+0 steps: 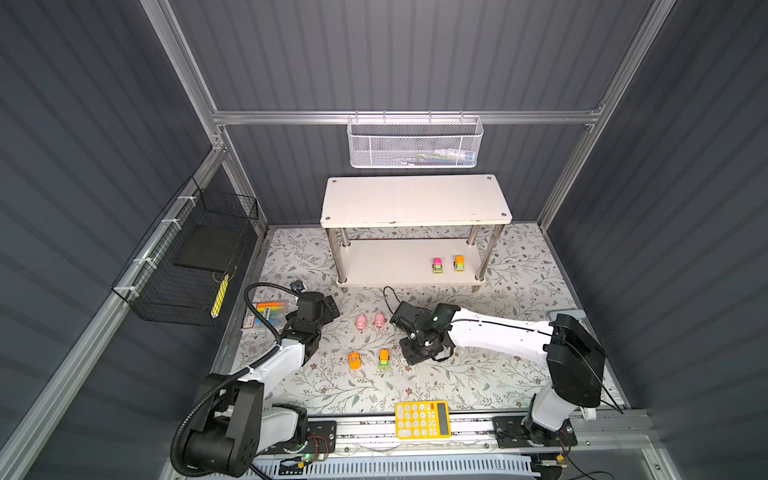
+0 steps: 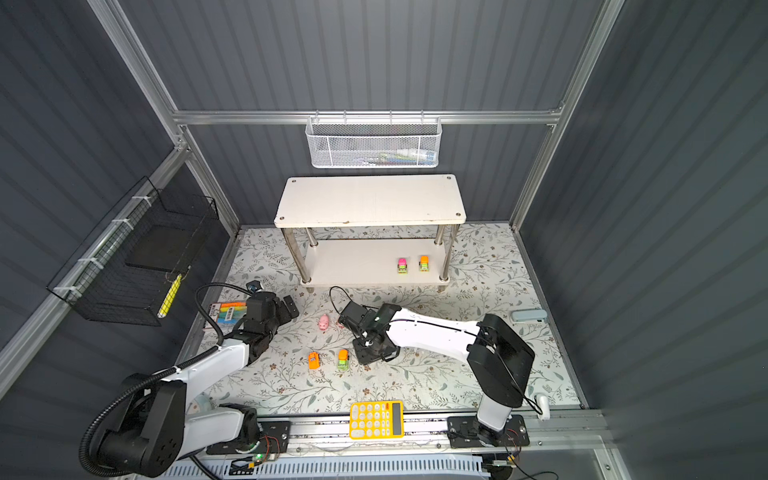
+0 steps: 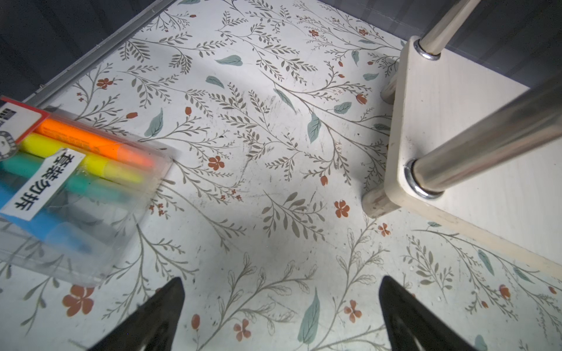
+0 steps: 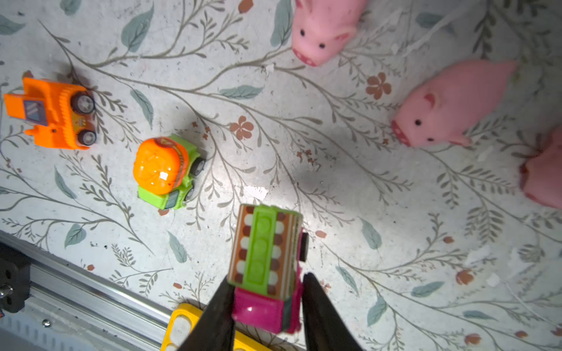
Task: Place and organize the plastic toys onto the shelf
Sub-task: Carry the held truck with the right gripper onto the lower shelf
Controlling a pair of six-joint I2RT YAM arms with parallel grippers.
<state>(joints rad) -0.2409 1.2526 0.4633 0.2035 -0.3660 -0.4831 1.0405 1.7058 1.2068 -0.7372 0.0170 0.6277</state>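
Floral mat, grey-panelled enclosure; white shelf at the back, two boards on chrome legs.

Held truck: magenta cab, green ribbed load with brown-and-white striped sides, one black wheel showing.

Lower board: pink-topped vehicle and orange-topped vehicle, side by side near its right end.

On the mat between the arms:
- Left pig and right pig, close together just left of the right arm's wrist.
- Part of a third pig, seen at the edge of the right wrist view.
- Orange bulldozer and mixer truck, nearer the front.
- Yellow calculator on the front rail.

Right gripper: fingers clamped on the cab's flanks, load projecting past the tips (hidden under the wrist in both top views). It sits well short of the shelf.

Left gripper: fingers spread wide over the mat, between the marker pack and the shelf's front-left corner.
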